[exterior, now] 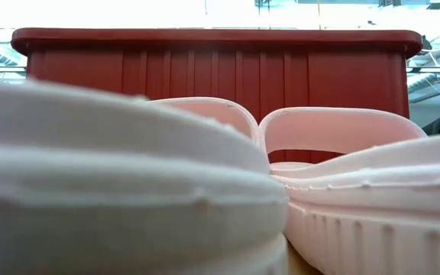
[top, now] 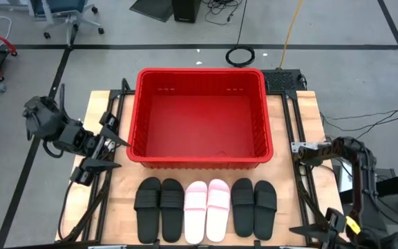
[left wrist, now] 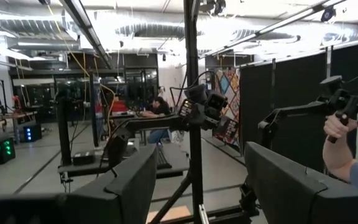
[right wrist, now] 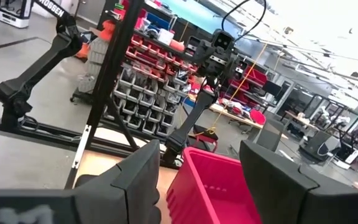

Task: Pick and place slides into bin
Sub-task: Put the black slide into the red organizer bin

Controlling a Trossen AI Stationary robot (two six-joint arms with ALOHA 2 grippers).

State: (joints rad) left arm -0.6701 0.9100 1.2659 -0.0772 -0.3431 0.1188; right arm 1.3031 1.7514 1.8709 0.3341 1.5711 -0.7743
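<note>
Six slides are lying in a row at the 6 o'clock edge of the table (top: 116, 187), toes pointing toward the bin: a black pair (top: 159, 207) on the left, a pink pair (top: 207, 209) in the middle, a second black pair (top: 253, 206) on the right. Each pair is sitting just beside the next, neighbours touching or nearly so. None of the slides are being held.

The bin (top: 200, 160) is sitting at 12 o'clock from the row, near it but apart, red with slotted vents under the rim. Nothing is showing inside it in the high view. In the low view the pink slides are filling the foreground with the bin's ribbed wall right behind them.

The left gripper (top: 106, 149) is hovering at 9 o'clock of the bin, over the table's left edge, clear of the slides. Its fingers (left wrist: 129, 186) are standing wide apart with nothing between them.

The right gripper (right wrist: 197, 180) is moving slowly at roughly 4 o'clock, over the table's front right corner; its fingers are also spread, holding nothing, with the bin's corner showing between them in the wrist view.

In the left wrist view a person's hand (left wrist: 337, 127) is gripping a dark handle on a stand in the room beyond.
</note>
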